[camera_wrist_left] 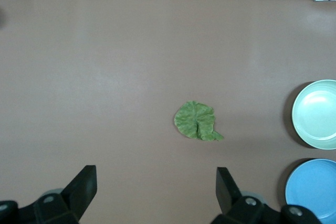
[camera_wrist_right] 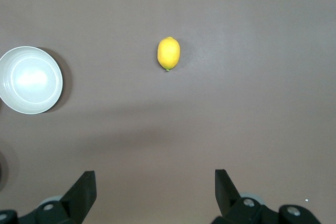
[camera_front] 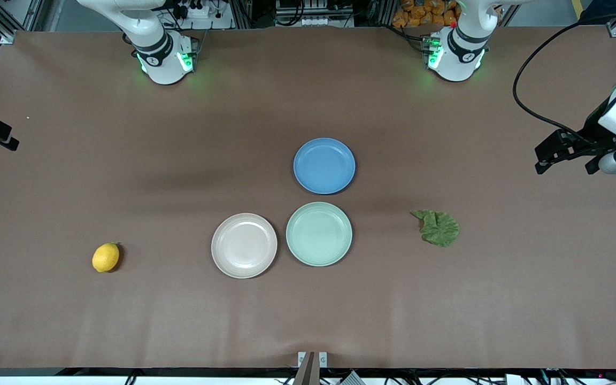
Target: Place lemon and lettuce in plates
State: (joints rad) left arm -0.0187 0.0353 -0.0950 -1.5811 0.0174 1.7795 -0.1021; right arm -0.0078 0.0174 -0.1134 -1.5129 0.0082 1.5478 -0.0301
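Three plates sit near the middle of the brown table [camera_front: 72, 160]: a beige-pink plate [camera_front: 244, 245] and a mint green plate [camera_front: 318, 233] just beside each other, the pink one toward the right arm's end, and a blue plate [camera_front: 324, 166] farther from the front camera, close to the green one. All three hold nothing. The lemon [camera_front: 106, 257] lies on the bare table toward the right arm's end, well apart from the pink plate. The lettuce [camera_front: 437, 228] lies flat on the table toward the left arm's end, apart from the green plate. The left gripper [camera_wrist_left: 156, 184] hangs high over the table at the left arm's end, jaws spread wide and holding nothing. The right gripper [camera_wrist_right: 155, 187] hangs high over the right arm's end, jaws likewise wide and bare
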